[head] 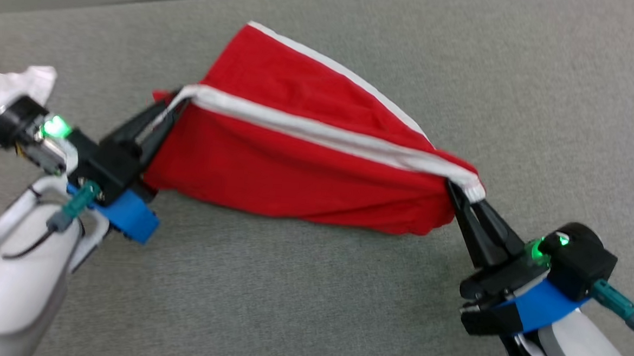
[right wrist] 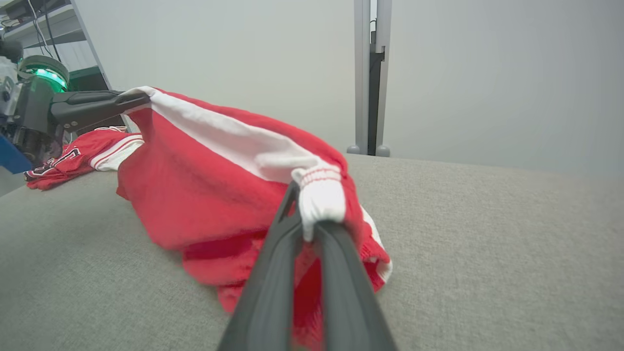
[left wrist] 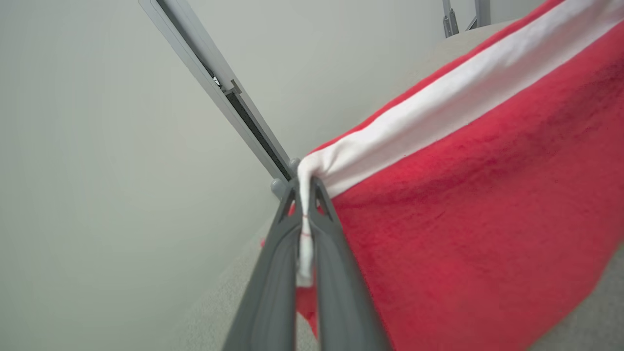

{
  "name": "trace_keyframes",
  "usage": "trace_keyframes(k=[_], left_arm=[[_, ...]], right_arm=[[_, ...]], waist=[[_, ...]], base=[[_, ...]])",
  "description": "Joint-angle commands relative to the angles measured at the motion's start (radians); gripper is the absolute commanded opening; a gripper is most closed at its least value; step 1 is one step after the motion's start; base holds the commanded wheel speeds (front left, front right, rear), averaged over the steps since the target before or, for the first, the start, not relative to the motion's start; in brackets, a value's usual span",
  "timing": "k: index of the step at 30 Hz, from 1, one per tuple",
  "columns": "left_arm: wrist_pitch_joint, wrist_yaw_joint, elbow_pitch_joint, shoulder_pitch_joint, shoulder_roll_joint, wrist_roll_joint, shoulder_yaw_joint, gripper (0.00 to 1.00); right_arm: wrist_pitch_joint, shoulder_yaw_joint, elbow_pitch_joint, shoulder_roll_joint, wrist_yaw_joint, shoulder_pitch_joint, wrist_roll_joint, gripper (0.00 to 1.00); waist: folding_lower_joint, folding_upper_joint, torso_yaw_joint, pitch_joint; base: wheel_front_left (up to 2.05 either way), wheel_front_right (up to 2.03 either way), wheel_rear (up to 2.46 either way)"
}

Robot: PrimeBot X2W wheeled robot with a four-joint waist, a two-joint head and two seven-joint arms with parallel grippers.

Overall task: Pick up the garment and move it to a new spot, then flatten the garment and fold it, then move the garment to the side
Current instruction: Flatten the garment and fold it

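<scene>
**A:** What sits farthest left?

**B:** A crumpled white cloth on the grey surface, at the edge of the head view beside the left wrist. It is blurred, so I can't say what sort of piece it is.

**A:** And the left claw?

**B:** The left claw is clenched on one end of the white band of the red garment. Its wrist view shows the band's end pinched flat between both fingers.

**A:** Where is the garment itself?

**B:** It is strung between the two claws, near the middle of the surface. The band is taut and lifted. The red cloth hangs from it, and its lower fold rests on the surface. A second white-trimmed edge runs along the far side.

**A:** The right end?

**B:** The right claw grips the band's other end, with a ribbed white bunch bulging past its fingertips.

**A:** Anything nearby or blocking?

**B:** In the right wrist view the garment hides much of the surface behind it. A red jersey with white trim and lettering lies beyond, below the left claw in that view. A grey post stands at the surface's far edge, apart from the garment.
</scene>
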Motion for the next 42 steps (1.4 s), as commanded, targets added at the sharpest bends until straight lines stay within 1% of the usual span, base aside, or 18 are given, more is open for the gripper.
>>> trace_keyframes(k=[1,7,11,15,20,24,27,30,31,32,33,34,35,39,42], left_arm=[[0.005,-0.003,0.015,-0.040,0.011,-0.014,-0.021,0.00],[0.019,-0.003,0.115,-0.278,0.072,-0.078,-0.163,0.00],[0.019,-0.003,0.182,-0.407,0.094,-0.118,-0.268,0.00],[0.008,-0.002,0.255,-0.515,0.103,-0.156,-0.356,0.00],[-0.002,-0.002,0.349,-0.624,0.100,-0.201,-0.441,0.00],[-0.013,-0.002,0.411,-0.680,0.088,-0.230,-0.509,0.00],[-0.022,-0.002,0.459,-0.711,0.086,-0.253,-0.541,0.00],[-0.033,-0.002,0.498,-0.726,0.070,-0.271,-0.563,0.00],[-0.036,-0.002,0.509,-0.731,0.067,-0.274,-0.569,0.00],[-0.039,-0.002,0.519,-0.736,0.064,-0.280,-0.574,0.00],[-0.043,-0.002,0.530,-0.739,0.060,-0.283,-0.575,0.12],[-0.045,-0.002,0.538,-0.741,0.057,-0.284,-0.577,0.67],[-0.046,-0.002,0.546,-0.744,0.052,-0.283,-0.578,1.00],[-0.054,0.004,0.568,-0.734,0.035,-0.287,-0.563,1.00],[-0.053,0.015,0.545,-0.713,0.032,-0.290,-0.537,1.00]], right_arm=[[-0.001,-0.005,0.004,0.013,-0.001,-0.030,-0.013,0.00],[-0.001,-0.022,0.021,0.079,-0.001,-0.130,-0.043,0.00],[-0.001,-0.023,0.033,0.113,-0.001,-0.183,-0.059,0.00],[-0.001,-0.037,0.054,0.146,-0.001,-0.215,-0.075,0.00],[-0.001,-0.037,0.085,0.176,-0.001,-0.254,-0.089,0.00],[-0.001,-0.037,0.108,0.198,-0.001,-0.284,-0.095,0.00],[-0.001,-0.032,0.126,0.213,-0.001,-0.304,-0.100,0.00],[-0.001,-0.029,0.143,0.217,-0.001,-0.317,-0.100,0.00],[-0.001,-0.028,0.149,0.216,-0.001,-0.320,-0.100,0.08],[-0.001,-0.028,0.153,0.215,-0.001,-0.322,-0.101,0.38],[-0.001,-0.030,0.156,0.214,-0.001,-0.323,-0.102,0.69],[-0.001,-0.036,0.156,0.215,-0.001,-0.322,-0.104,1.00],[-0.001,-0.041,0.155,0.217,-0.001,-0.317,-0.104,1.00],[-0.001,-0.059,0.145,0.208,-0.001,-0.277,-0.109,1.00],[-0.001,-0.089,0.128,0.195,-0.001,-0.238,-0.114,1.00]], waist=[[-0.0002,0.0000,-0.052,0.069],[-0.0002,0.0000,-0.111,0.162],[-0.0002,0.0000,-0.146,0.209],[-0.0002,0.0000,-0.173,0.241],[-0.0002,0.0000,-0.194,0.275],[-0.0002,0.0000,-0.202,0.295],[-0.0002,0.0000,-0.205,0.303],[-0.0002,0.0000,-0.203,0.308],[-0.0002,0.0000,-0.202,0.308],[-0.0002,0.0000,-0.202,0.307],[-0.0002,0.0000,-0.201,0.306],[-0.0002,0.0000,-0.201,0.305],[-0.0002,0.0000,-0.200,0.302],[-0.0002,0.0000,-0.197,0.283],[-0.0002,0.0000,-0.193,0.264]], base=[[0.00,0.00,0.00],[0.00,0.00,0.00],[0.00,0.00,0.00],[0.00,0.00,0.00],[0.00,0.00,0.00],[0.00,0.00,0.00],[0.00,0.00,0.00],[0.00,0.00,0.00],[0.00,0.00,0.00],[0.00,0.00,0.00],[0.00,0.00,0.00],[0.00,0.00,0.00],[0.00,0.00,0.00],[0.00,0.00,0.00],[0.00,0.00,0.00]])
